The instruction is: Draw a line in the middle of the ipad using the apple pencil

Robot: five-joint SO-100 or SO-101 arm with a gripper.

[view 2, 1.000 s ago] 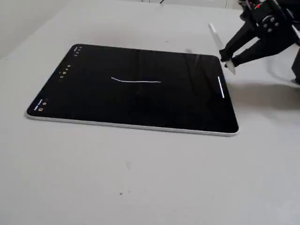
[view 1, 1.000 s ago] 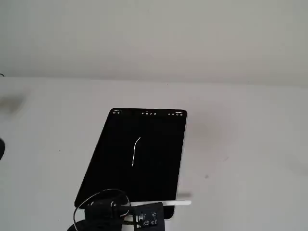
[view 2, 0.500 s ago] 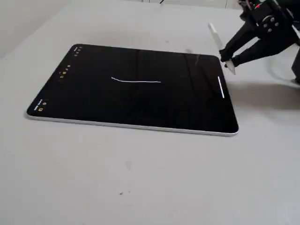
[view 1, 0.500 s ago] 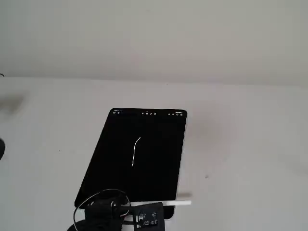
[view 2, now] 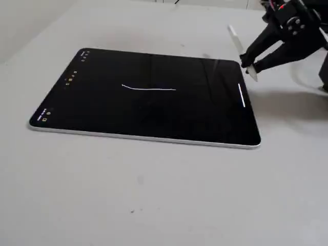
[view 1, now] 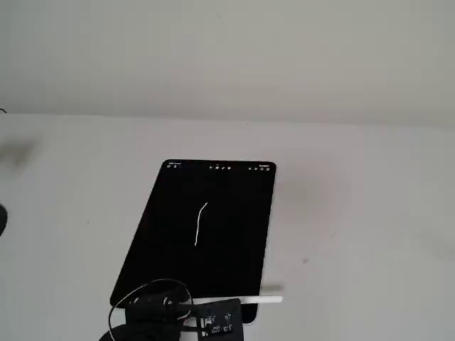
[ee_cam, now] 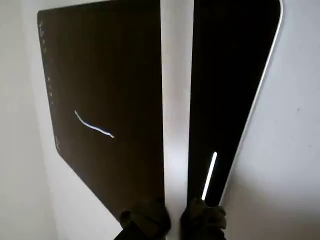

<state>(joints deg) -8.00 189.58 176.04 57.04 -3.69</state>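
Already drawn: the line (view 2: 148, 88) sits mid-screen on the ipad (view 2: 107, 110).
Grip: the gripper (view 2: 249, 62) fingers clamp the apple pencil (view 2: 237, 40), beside the tablet's short edge.
Risk: the tip dipping could add a stray mark.

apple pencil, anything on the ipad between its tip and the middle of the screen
Nothing visible. The apple pencil, clamped in the gripper, sits at the short edge of the ipad away from the toolbar icons. The black screen from there to the middle is bare except the line already drawn.
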